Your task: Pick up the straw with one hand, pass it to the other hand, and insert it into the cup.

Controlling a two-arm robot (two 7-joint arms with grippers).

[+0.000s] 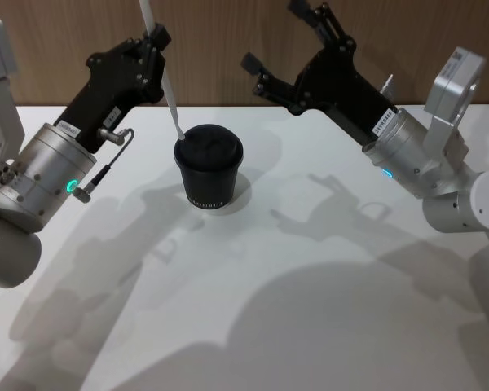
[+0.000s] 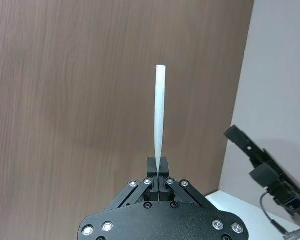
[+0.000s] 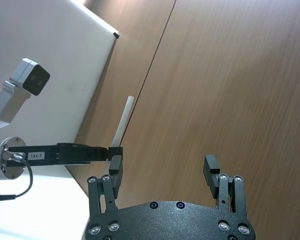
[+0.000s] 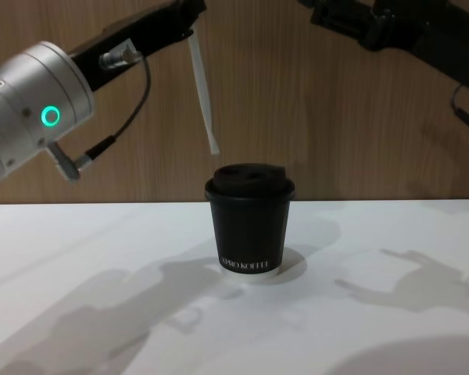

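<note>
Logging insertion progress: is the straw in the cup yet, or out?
Out. The straw hangs tilted from the shut left gripper, its lower end above the cup lid in the chest view, not touching.

Illumination is bright and even, from overhead. Soft-edged grey shadows of both arms spread across the white desk (image 1: 310, 269) toward the camera in head and chest views, several overlapping. Glare noted on the desk in right wrist view. The cup (image 4: 250, 219) is sharp in chest view. The straw (image 2: 160, 117) appears slightly soft in left wrist view.
</note>
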